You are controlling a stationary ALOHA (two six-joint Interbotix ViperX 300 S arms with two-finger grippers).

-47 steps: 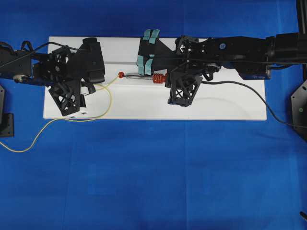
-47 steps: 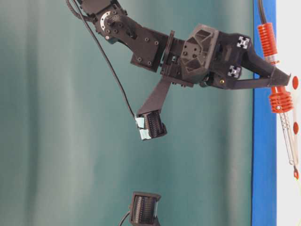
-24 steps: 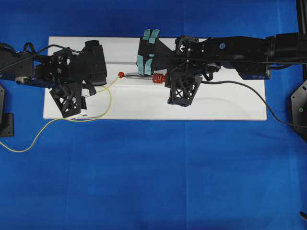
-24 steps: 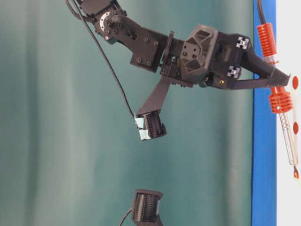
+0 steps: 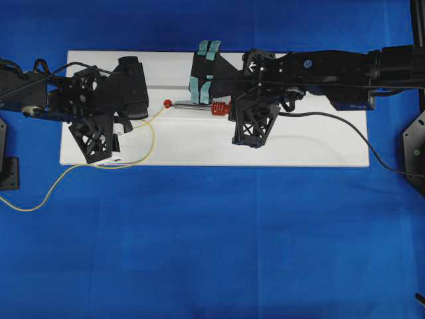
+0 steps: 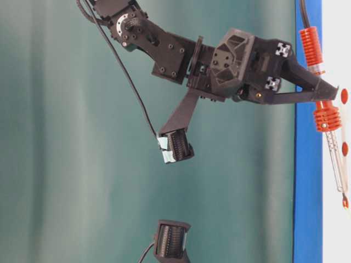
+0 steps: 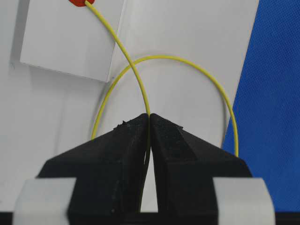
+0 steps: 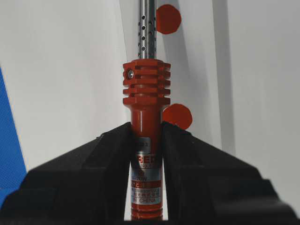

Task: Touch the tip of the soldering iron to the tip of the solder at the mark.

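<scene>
The soldering iron (image 5: 212,107) lies level over the white board, its orange-red handle (image 8: 146,103) clamped in my right gripper (image 8: 146,129), which is shut on it. Its silver shaft (image 8: 148,28) points left toward a red mark (image 5: 168,103), and the tip (image 6: 345,203) hangs just above the board. The thin yellow solder (image 7: 140,89) is pinched in my shut left gripper (image 7: 149,115). It runs up to the red mark (image 7: 77,2), where its end sits. Whether the two tips touch cannot be told.
The white board (image 5: 299,146) lies on blue cloth. A black camera mount with teal pads (image 5: 206,73) is part of my right arm. Solder slack loops (image 5: 151,136) off the board's front left. The iron's black cord (image 5: 345,126) trails right. A second red dot (image 8: 177,116) lies under the iron.
My left arm held nearly still with the solder. The right arm and the iron stay where they were.
</scene>
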